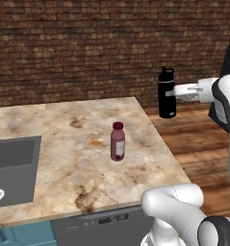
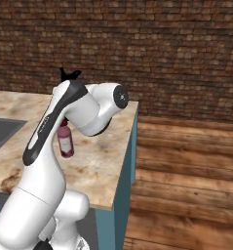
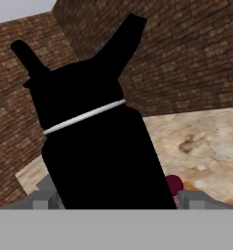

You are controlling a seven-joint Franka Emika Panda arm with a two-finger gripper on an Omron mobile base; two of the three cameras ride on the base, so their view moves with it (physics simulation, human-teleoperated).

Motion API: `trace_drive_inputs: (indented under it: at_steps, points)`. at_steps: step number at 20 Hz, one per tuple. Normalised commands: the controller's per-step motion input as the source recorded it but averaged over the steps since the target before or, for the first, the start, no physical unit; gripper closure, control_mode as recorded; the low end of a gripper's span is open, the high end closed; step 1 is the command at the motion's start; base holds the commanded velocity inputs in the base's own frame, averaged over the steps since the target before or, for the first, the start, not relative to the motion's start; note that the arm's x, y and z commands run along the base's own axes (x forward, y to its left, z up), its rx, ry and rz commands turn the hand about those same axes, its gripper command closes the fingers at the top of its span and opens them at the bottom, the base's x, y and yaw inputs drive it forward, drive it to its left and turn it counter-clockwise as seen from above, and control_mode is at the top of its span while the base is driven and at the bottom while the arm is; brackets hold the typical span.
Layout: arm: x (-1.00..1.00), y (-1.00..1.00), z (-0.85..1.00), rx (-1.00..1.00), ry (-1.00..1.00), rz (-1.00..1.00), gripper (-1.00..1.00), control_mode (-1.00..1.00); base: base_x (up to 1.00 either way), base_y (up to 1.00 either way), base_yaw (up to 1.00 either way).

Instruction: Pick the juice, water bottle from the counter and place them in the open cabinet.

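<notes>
Black water bottle held in the air, juice left on the counter.

The arm hides most of the water bottle (image 1: 167, 93) in the right base view. One juice bottle (image 1: 118, 141) stands on the counter (image 1: 78, 144), right of a sink (image 1: 13, 168). The gripper (image 1: 176, 92) is clamped around the water bottle, lifted past the counter's end, before a brick wall (image 1: 87, 48).

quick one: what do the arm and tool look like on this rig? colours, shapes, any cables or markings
Arm: glossy white rounded shells, with a black stripe running along one link and dark round joint caps. Wrist section is white, with small grey fittings. Tool: pale body, two small grey fingers, blocky at the tips. No loose cables or printed markings that I can make out.
</notes>
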Motion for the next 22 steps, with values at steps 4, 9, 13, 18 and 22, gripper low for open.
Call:
trace_drive_inputs:
  at_steps: [4,9,13,18,22]
  points:
    - [0.0,0.0,0.0,0.0,0.0,0.0,1.0,1.0,0.0,0.0,-0.03]
    - [0.0,0.0,0.0,0.0,0.0,0.0,1.0,1.0,0.0,0.17,-0.44]
    - [0.0,0.0,0.0,0.0,0.0,0.0,1.0,1.0,0.0,0.35,-0.72]
    - [0.0,0.0,0.0,0.0,0.0,0.0,1.0,1.0,0.0,0.28,-0.74]
    - [0.0,0.0,0.0,0.0,0.0,0.0,1.0,1.0,0.0,0.03,-0.74]
